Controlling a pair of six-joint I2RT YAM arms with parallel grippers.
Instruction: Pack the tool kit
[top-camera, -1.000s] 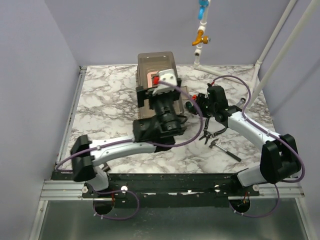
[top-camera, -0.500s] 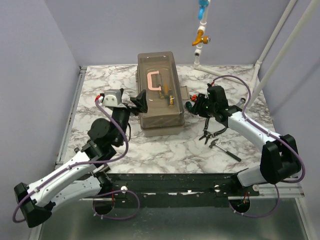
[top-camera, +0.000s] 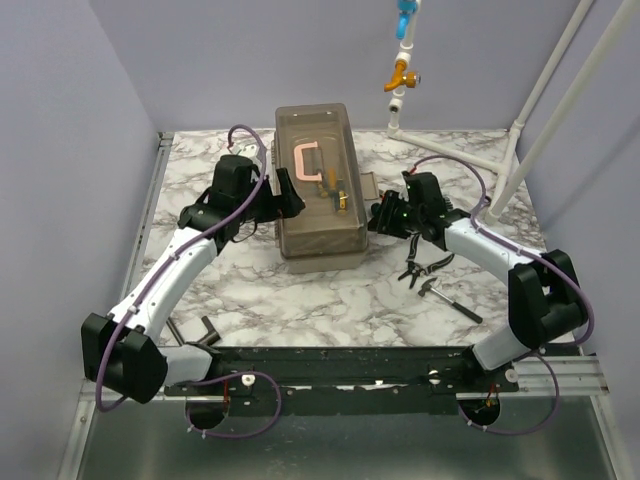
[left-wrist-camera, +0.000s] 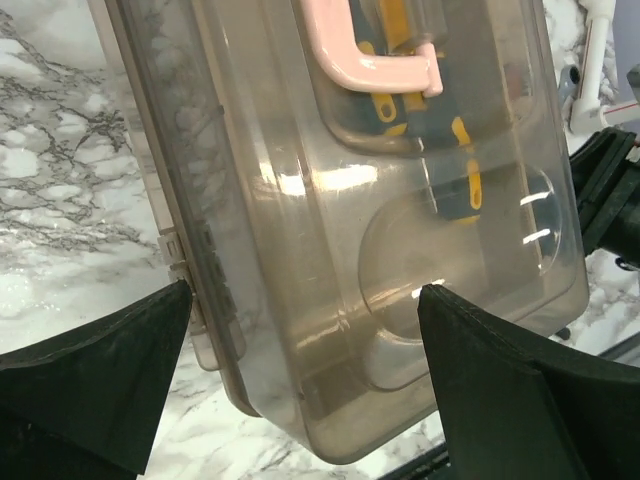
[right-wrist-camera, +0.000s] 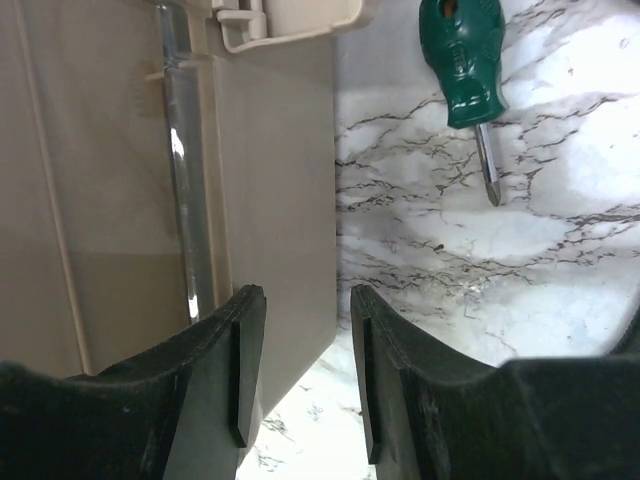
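Right now the toolbox (top-camera: 322, 228) sits shut in the middle of the marble table (top-camera: 300, 295), its pink handle (top-camera: 306, 158) flat on the smoky lid with yellow-handled tools showing through. The left gripper (top-camera: 286, 204) hangs at the box's left side, its fingers (left-wrist-camera: 95, 385) spread as wide as they go and holding nothing. The right gripper (top-camera: 384, 215) is at the box's right side, fingers (right-wrist-camera: 232, 372) about half apart around nothing, with a gap showing, so not clamped. A green screwdriver (right-wrist-camera: 462, 62), pliers (top-camera: 420, 268) and a hammer (top-camera: 450, 298) lie loose on the table.
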